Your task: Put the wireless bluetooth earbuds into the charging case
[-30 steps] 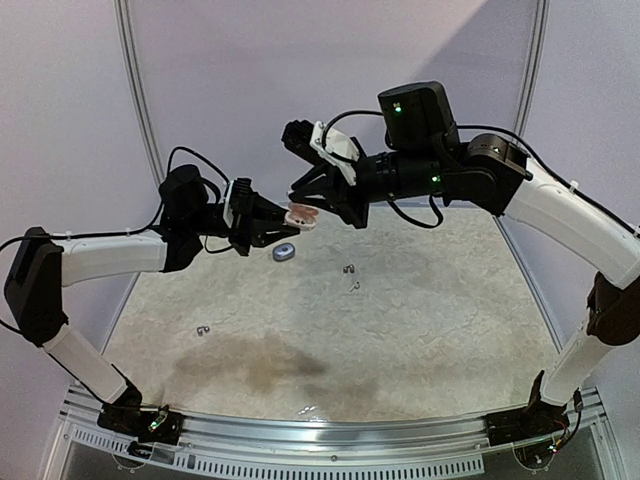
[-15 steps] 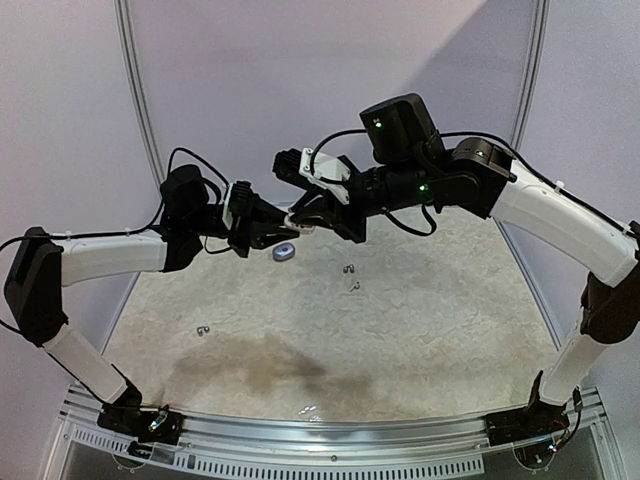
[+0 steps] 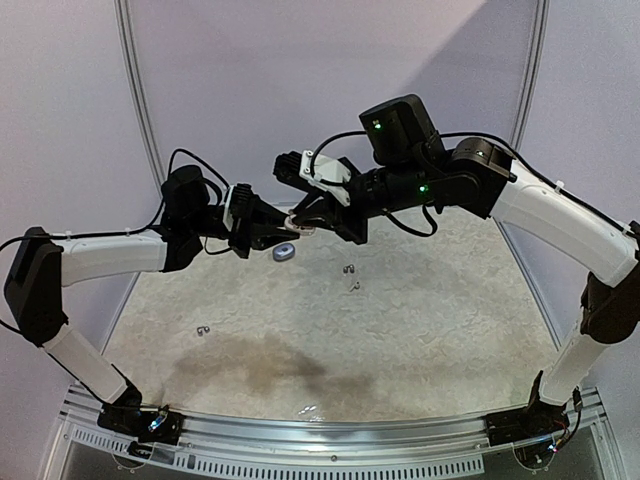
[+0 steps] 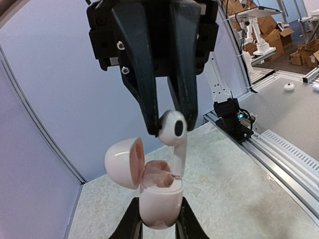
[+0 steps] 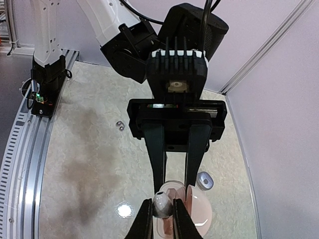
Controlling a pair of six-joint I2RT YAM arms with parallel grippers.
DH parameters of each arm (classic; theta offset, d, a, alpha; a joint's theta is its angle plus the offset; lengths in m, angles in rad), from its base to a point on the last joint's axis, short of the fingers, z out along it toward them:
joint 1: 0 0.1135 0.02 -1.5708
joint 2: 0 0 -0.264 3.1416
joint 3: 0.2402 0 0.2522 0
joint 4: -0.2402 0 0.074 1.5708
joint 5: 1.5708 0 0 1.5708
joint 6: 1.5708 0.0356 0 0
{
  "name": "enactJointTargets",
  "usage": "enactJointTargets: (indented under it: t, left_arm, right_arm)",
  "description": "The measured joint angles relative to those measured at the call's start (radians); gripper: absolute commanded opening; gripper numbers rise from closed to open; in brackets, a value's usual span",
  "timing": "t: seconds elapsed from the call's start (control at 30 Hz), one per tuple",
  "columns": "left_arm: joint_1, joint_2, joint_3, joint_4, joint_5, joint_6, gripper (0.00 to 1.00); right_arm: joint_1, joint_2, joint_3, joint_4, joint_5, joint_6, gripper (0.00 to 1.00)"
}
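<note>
From the top view, my two arms meet high over the far left of the table (image 3: 430,330). The left gripper (image 3: 285,231) and right gripper (image 3: 305,217) are nose to nose, with the pale charging case (image 3: 298,226) only a small blob between them. I cannot read either pincer from here. Under them a grey case (image 3: 284,252) lies on the table, with dark earbud pieces (image 3: 349,267) near it to the right. Further dark pieces (image 3: 203,331) sit well apart, toward the left edge. A broad stretch of table lies between the grippers and the near rail (image 3: 330,432).

The left wrist view gives me the detail. My left fingers (image 4: 133,221) are clamped on the body of the charging case, whose lid (image 4: 124,162) is swung open to the left. The right gripper hangs in from above, pinched on the head of a white earbud (image 4: 172,128). The stem points down with its tip at the mouth of the case; I cannot tell whether it touches. The rail runs well off to the right.

In the right wrist view, my own fingers (image 5: 145,219) frame the white earbud over the open case. The grey case shows just right of a left finger, on the table below. The back wall (image 5: 279,149) is close on the right. The further dark pieces show as two bits side by side.
</note>
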Motion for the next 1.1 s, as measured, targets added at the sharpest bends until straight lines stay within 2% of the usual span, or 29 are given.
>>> enactJointTargets:
  t: [1.1]
  left_arm:
    - [0.0,0.0,0.0,-0.005,0.0,0.018,0.0]
  right_arm:
    - [0.001,0.024,0.035,-0.042,0.048,-0.037,0.0]
